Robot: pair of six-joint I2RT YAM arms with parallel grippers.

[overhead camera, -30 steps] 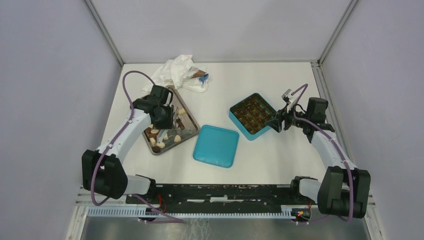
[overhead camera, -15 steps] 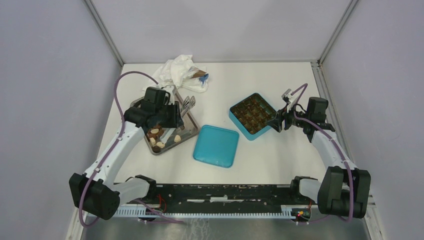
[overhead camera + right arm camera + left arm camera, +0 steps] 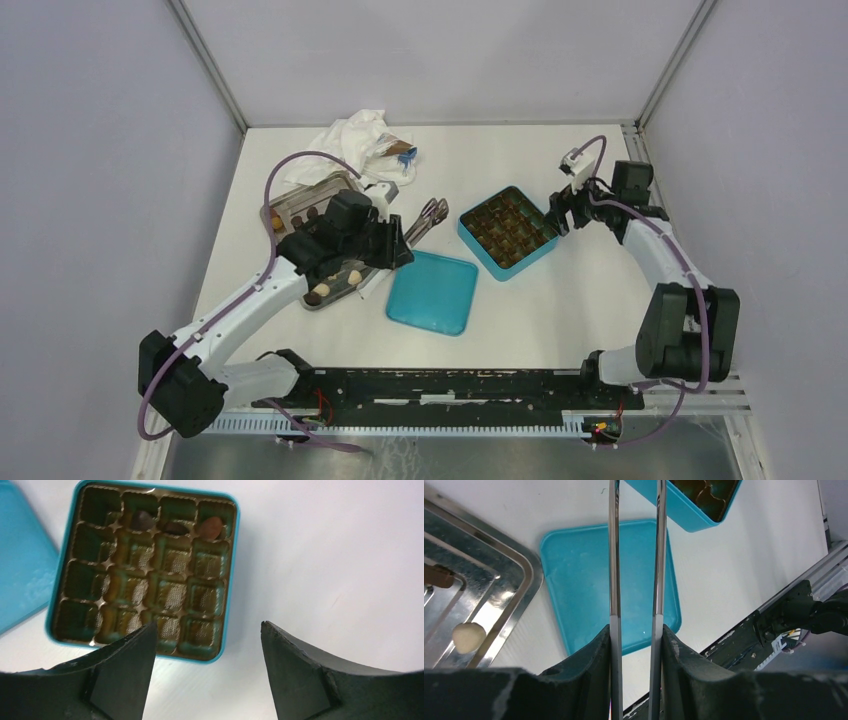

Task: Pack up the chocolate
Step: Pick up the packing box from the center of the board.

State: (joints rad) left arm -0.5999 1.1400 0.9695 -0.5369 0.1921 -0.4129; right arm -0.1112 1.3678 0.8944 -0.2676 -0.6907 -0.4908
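Several chocolate pieces (image 3: 330,288) lie on the metal tray (image 3: 288,199); in the left wrist view the tray (image 3: 499,592) shows a cream one (image 3: 469,634). My left gripper (image 3: 398,238) (image 3: 635,630) is shut on metal tongs (image 3: 428,215) (image 3: 613,555). They point over the teal lid (image 3: 432,292) (image 3: 574,580) toward the teal box (image 3: 478,250); their tips are too small to read. The box insert (image 3: 172,592) holds three chocolates (image 3: 212,526) in its far row. My right gripper (image 3: 560,213) (image 3: 207,625) is open, empty, above the box's right edge.
A crumpled white cloth with a wrapper (image 3: 355,145) lies at the back left, behind the tray. Enclosure walls stand close on both sides. The black rail (image 3: 440,385) with the arm bases runs along the near edge.
My left arm lifted off the tray and swung right with the tongs, toward the box. My right gripper moved toward the back along the box's right side and opened wider.
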